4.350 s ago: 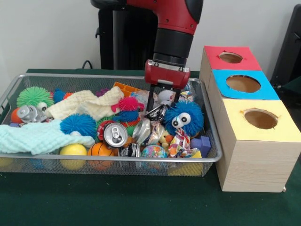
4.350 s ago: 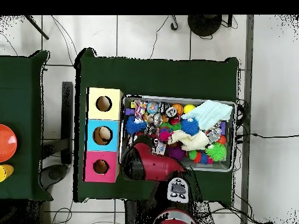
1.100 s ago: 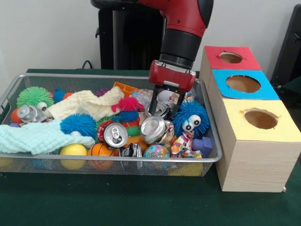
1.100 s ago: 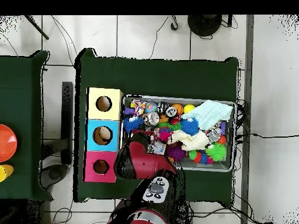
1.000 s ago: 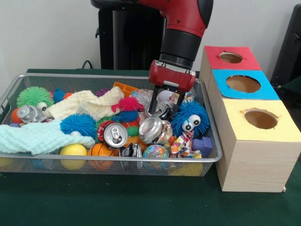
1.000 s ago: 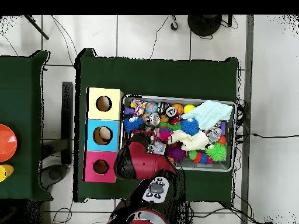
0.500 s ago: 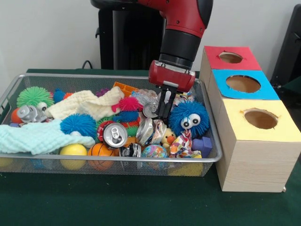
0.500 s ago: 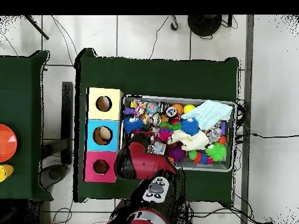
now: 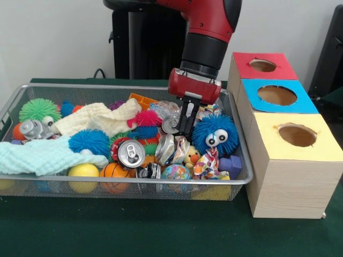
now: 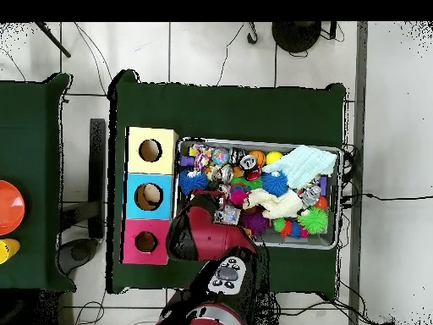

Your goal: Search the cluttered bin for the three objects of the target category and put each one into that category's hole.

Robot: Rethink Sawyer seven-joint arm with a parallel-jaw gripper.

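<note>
Jaws [image 9: 183, 124] (drawn together) pinch a small crushed can [image 9: 171, 125] down in the bin [image 9: 107, 184].

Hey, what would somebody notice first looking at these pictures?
Probably the red arm reaching down into the wire bin crammed with colourful toys, its gripper beside a blue fuzzy ball with googly eyes. Next, the wooden box beside the bin, topped with red, blue and yellow panels, each with a hole.

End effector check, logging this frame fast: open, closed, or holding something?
End effector: closed on a small crushed can, down in the bin.
</note>
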